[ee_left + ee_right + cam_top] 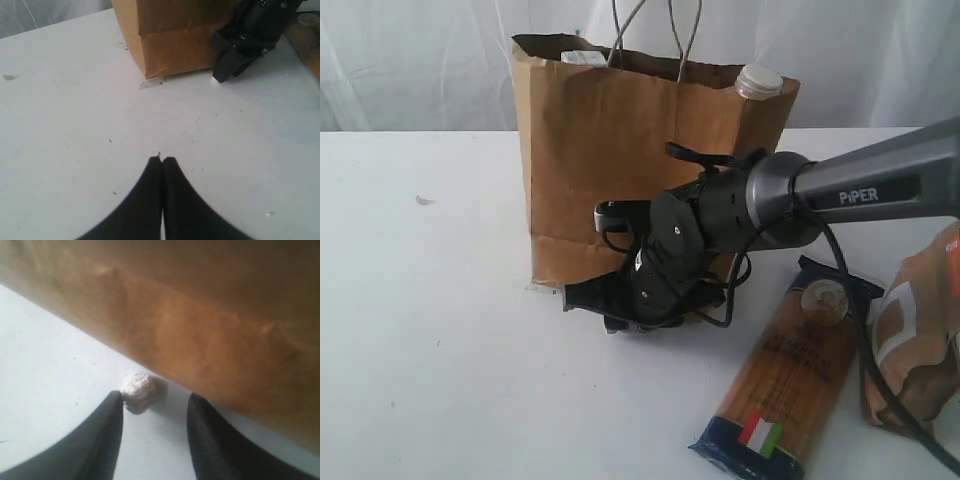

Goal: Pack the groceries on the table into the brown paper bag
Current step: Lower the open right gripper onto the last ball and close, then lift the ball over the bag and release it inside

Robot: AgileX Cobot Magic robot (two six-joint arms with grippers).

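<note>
Two thin twisted-paper loop handles rise from the brown paper bag [610, 150], a tall, creased kraft rectangle standing upright on the smooth white table [440, 330]. A ribbed white bottle cap [758, 80] pokes above the bag's rim at one corner. Well to the side, the dark-blue spaghetti pack [790, 385] lies flat, glossy, with a clear window showing the tan strands and a small flag mark near its end. Just beside it rests the crinkled brown pouch [920, 340] with white label patches.

Low at the bag's front base, the right gripper [156, 397] has its matte black fingers spread apart, gripping nothing. A tiny crumpled whitish lump [138, 391] lies at one fingertip, close against the paper wall. The left gripper [162, 162] hangs over bare tabletop with its tapered black fingers pressed together, empty.
</note>
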